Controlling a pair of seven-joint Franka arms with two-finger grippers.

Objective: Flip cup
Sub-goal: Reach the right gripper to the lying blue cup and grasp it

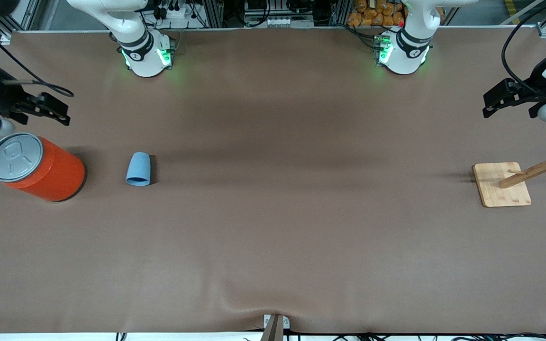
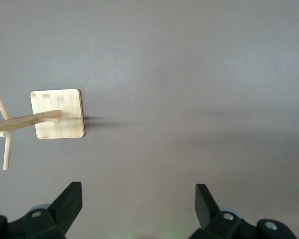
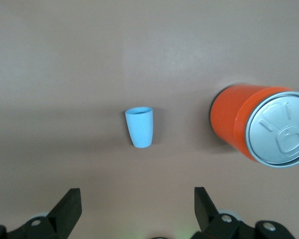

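Observation:
The small light-blue cup (image 1: 138,169) lies on its side on the brown table, mouth toward the front camera, beside the orange can. It also shows in the right wrist view (image 3: 140,127). My right gripper (image 1: 63,112) hangs open and empty over the table at the right arm's end, above and apart from the can and cup; in its wrist view (image 3: 137,191) the fingers stand wide apart with nothing between them. My left gripper (image 1: 489,106) waits open and empty over the left arm's end of the table (image 2: 138,185).
A large orange can (image 1: 40,168) with a grey pull-tab lid (image 3: 249,127) stands toward the right arm's end, beside the cup. A wooden peg rack on a square base (image 1: 501,184) stands at the left arm's end (image 2: 58,113).

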